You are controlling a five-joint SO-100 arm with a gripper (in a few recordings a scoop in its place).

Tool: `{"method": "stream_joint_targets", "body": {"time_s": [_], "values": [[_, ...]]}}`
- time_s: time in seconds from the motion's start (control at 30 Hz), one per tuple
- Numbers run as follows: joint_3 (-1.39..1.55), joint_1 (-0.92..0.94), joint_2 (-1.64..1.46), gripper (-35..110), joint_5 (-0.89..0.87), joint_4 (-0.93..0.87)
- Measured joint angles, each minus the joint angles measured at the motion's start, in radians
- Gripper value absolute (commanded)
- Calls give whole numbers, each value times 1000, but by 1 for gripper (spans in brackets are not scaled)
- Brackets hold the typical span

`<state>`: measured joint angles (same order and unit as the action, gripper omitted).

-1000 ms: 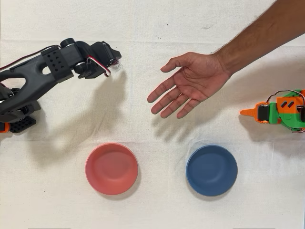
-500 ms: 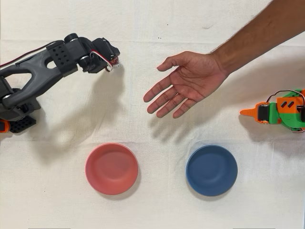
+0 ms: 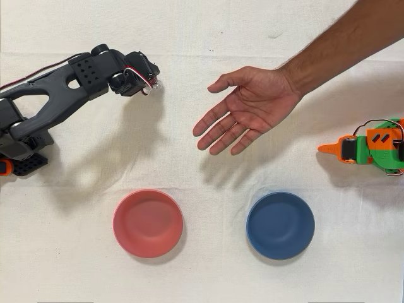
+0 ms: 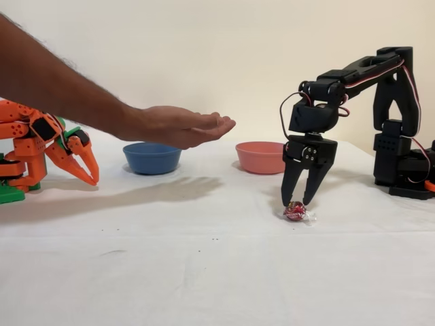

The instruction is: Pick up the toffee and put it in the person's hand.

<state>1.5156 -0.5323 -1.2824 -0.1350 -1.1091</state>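
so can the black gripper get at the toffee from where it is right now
Probably yes. The black gripper hangs straight over the toffee with its fingertips either side of it, jaws apart. The cloth around it is bare, and the person's hand is well off to the side.

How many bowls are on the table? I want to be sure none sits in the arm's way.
2. In the overhead view, the pink bowl lies lower left and the blue bowl lower right, both apart from the gripper.
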Motion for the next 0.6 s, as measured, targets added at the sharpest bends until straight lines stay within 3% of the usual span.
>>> {"method": "stream_joint_targets", "body": {"time_s": [0.6], "values": [[-67,0,103,19,-35,0]]}}
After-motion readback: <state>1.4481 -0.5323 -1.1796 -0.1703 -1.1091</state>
